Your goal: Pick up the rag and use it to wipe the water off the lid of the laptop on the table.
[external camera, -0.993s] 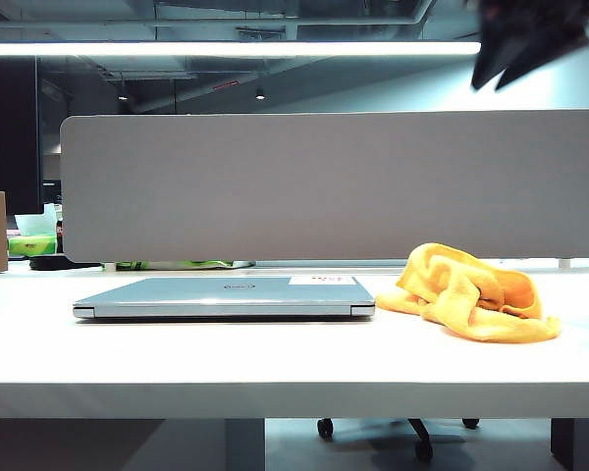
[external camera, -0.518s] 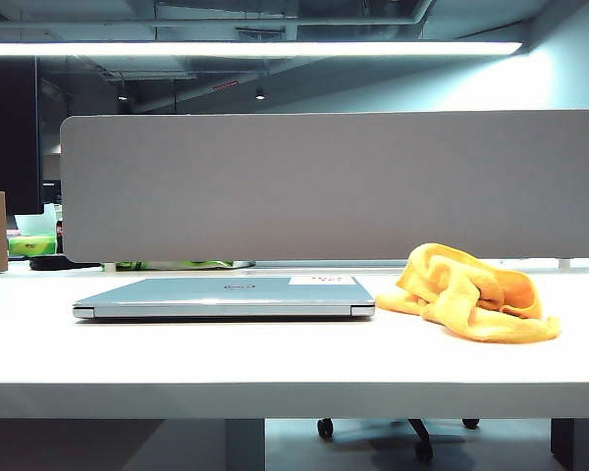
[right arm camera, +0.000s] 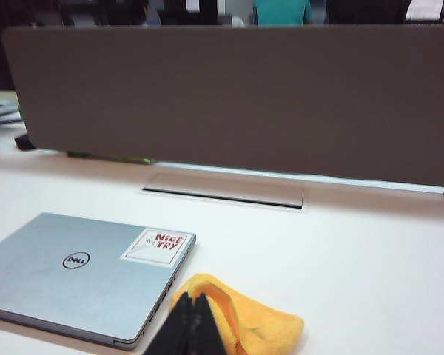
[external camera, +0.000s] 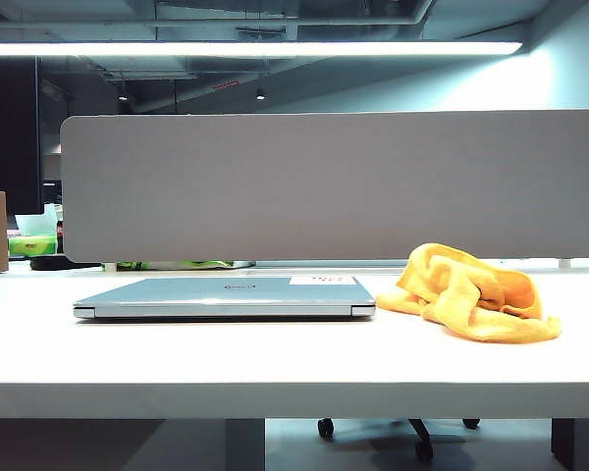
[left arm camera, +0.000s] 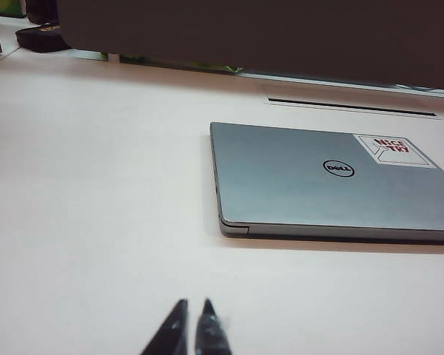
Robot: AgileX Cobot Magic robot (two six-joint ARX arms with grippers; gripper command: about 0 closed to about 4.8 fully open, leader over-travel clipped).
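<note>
One white table (external camera: pixel 275 363) carries all task items; a wide grey divider panel (external camera: pixel 334 186) stands along its far edge. On the table lies the closed laptop (external camera: pixel 224 297), its lid (left arm camera: pixel 296 177) facing up with a white sticker (right arm camera: pixel 157 246) at one corner. Just beside that corner the crumpled yellow rag (external camera: pixel 471 294) rests. Left gripper (left arm camera: pixel 192 325): fingertips together, empty, raised clear of the table before the laptop. Right gripper (right arm camera: pixel 192 322): fingertips together, empty, raised short of the rag.
</note>
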